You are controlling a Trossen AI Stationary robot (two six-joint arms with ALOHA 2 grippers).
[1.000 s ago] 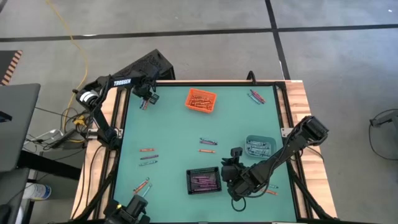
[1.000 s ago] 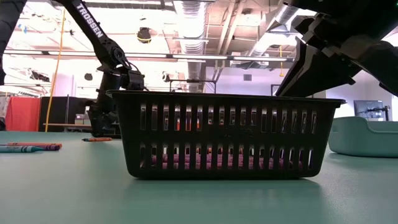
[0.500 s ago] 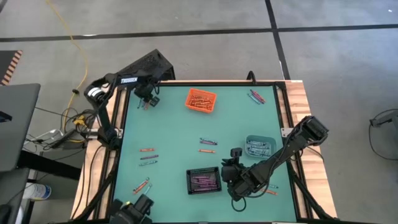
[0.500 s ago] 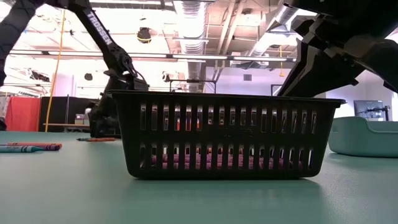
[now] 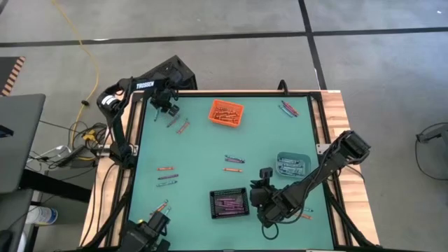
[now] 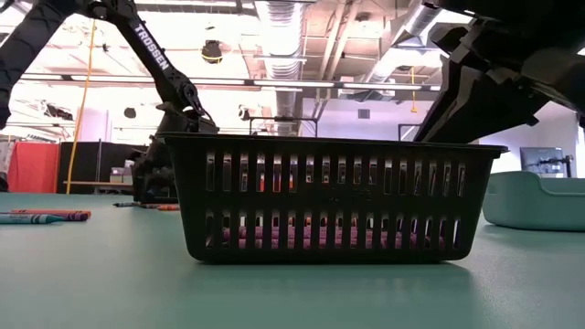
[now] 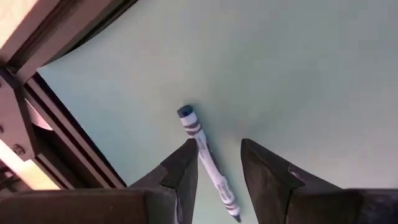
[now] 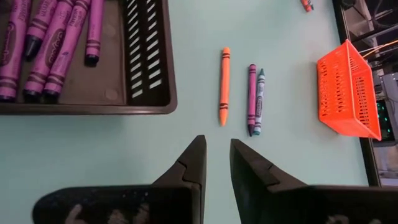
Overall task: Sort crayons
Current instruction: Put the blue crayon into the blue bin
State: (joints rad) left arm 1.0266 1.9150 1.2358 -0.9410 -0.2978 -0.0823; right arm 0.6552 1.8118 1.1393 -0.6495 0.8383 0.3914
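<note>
Fingers of my left gripper [image 7: 217, 163] stand spread over a blue crayon [image 7: 207, 163] on the tabletop [image 7: 298, 74], not pinching it. My right gripper [image 8: 216, 163] hovers beside the black bin [image 8: 149, 74], its fingers slightly apart and empty.

Crayons [image 8: 43, 43] in slotted bin [image 8: 152, 62]; 3 crayons [image 8: 239, 93] beside.

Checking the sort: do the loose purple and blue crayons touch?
Touching: the right wrist view shows the purple crayon and blue crayon lying side by side, no gap.
</note>
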